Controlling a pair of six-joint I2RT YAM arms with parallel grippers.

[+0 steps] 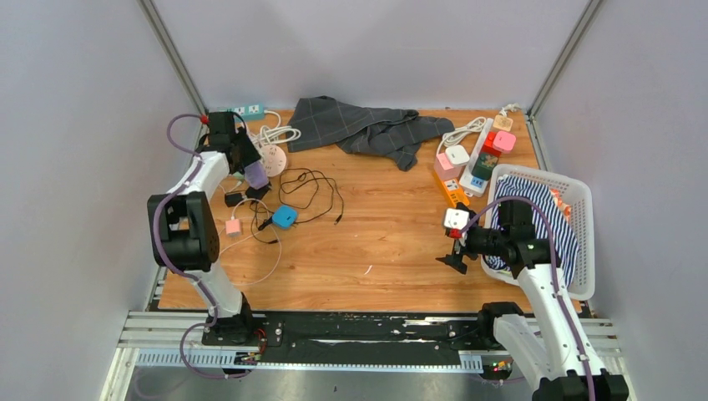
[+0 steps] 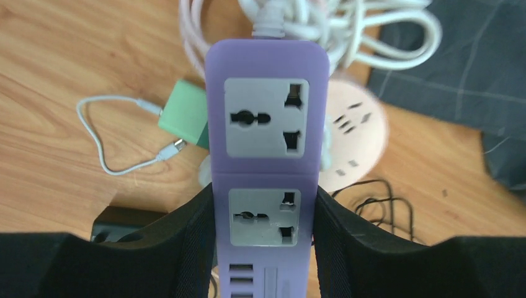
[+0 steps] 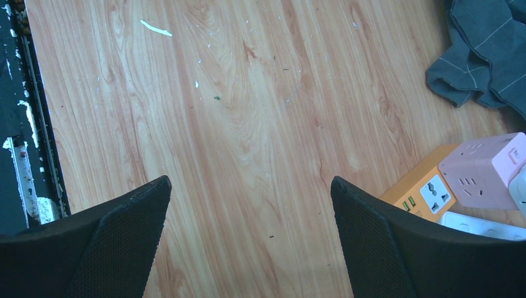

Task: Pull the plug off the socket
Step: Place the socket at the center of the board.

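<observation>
Between left fingers [image 2: 192,245] sits purple strip [image 2: 267,174], apparently lifted.

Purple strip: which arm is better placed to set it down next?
Left. The left pincer grips the purple strip by both sides; the right pincer is open and empty, far off by the basket.

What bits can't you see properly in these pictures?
- Left wrist view: the bottom end of the purple power strip runs off the lower edge, between the fingers of the left gripper.
- Left wrist view: a black box is mostly hidden behind one finger.
- Right wrist view: the pink cube socket is cut off by the right edge.
- Top view: the right arm covers part of the striped cloth in the basket.
</observation>
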